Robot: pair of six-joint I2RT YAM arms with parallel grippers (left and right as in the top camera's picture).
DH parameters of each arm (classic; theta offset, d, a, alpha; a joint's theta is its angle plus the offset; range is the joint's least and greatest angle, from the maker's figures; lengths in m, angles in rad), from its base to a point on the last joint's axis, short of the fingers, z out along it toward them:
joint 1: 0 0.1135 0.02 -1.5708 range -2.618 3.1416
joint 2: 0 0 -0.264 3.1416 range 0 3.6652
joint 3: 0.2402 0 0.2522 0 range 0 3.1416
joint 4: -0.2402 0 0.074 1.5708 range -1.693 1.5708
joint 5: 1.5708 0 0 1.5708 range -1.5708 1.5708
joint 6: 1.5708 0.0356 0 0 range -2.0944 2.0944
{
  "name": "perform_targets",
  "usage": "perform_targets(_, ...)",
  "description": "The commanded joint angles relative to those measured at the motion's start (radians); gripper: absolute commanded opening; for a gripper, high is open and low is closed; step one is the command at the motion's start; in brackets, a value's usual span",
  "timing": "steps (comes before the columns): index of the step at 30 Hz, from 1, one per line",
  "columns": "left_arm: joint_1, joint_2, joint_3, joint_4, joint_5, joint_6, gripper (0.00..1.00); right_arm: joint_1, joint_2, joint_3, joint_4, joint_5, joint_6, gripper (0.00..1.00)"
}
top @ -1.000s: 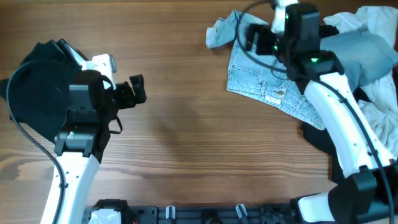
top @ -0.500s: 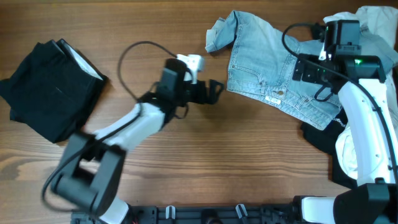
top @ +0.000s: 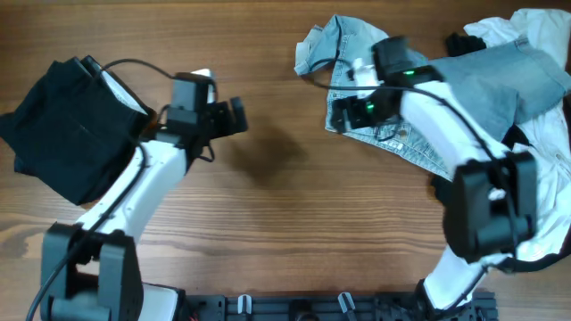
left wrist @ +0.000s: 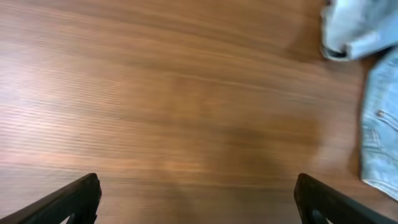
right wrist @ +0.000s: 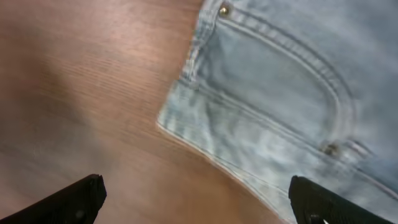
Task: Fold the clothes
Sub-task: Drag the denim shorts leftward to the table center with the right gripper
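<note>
The light-blue denim jeans (top: pixel 359 53) lie crumpled at the back right of the table. My right gripper (top: pixel 343 113) is open and empty, hovering over their lower left edge. In the right wrist view the denim (right wrist: pixel 280 93) with its pocket seam and rivets fills the upper right, and the open jaws (right wrist: pixel 199 202) straddle its hem. A folded black garment (top: pixel 62 129) lies at the far left. My left gripper (top: pixel 234 116) is open and empty over bare wood. Its wrist view shows open jaws (left wrist: pixel 199 205) and the denim (left wrist: pixel 380 124) at the right edge.
A pile of clothes sits at the far right: a white shirt (top: pixel 540 156) and a black garment (top: pixel 459 192). A white edge (top: pixel 114 85) shows on the black folded stack. The table (top: pixel 285 214) is wooden.
My left gripper has drawn back to the left, away from the jeans. My right gripper has moved left and down from the pile to the jeans' lower left edge.
</note>
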Motion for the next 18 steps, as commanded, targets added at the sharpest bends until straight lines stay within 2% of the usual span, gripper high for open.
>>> perform_targets(1,0.073,-0.043,0.003,-0.038,-0.014,-0.002,1.00,0.087,0.096,0.001,0.066,0.181,0.107,0.99)
perform_targets(3,0.089,-0.043,0.003,-0.046,-0.012,-0.002,1.00,0.120,0.122,0.001,0.084,0.254,0.139,0.97)
perform_targets(5,0.091,-0.043,0.003,-0.051,-0.012,-0.002,1.00,0.156,0.154,0.001,0.108,0.315,0.166,0.79)
perform_targets(6,0.091,-0.043,0.003,-0.051,-0.012,-0.002,1.00,0.158,0.161,0.001,0.111,0.333,0.195,0.62)
perform_targets(7,0.091,-0.043,0.003,-0.052,-0.012,-0.002,1.00,0.158,0.166,0.001,0.111,0.335,0.210,0.36)
perform_targets(8,0.091,-0.043,0.003,-0.053,-0.012,-0.002,1.00,0.159,0.166,0.002,0.108,0.315,0.209,0.04)
perform_targets(12,0.091,-0.043,0.003,-0.053,0.015,-0.002,1.00,0.198,0.120,0.075,0.096,-0.113,0.101,0.04)
perform_targets(14,0.091,-0.043,0.003,-0.053,0.067,-0.002,1.00,0.272,0.081,0.149,0.100,-0.230,0.086,0.07)
perform_targets(15,0.091,-0.043,0.003,-0.053,0.087,-0.002,1.00,0.315,0.070,0.185,0.100,-0.237,0.062,0.17)
perform_targets(16,0.091,-0.043,0.003,-0.056,0.090,-0.002,1.00,0.354,0.068,0.220,0.099,-0.188,0.060,0.35)
perform_targets(18,0.091,-0.043,0.003,-0.072,0.100,-0.002,1.00,0.374,0.064,0.251,0.092,-0.036,0.130,0.48)
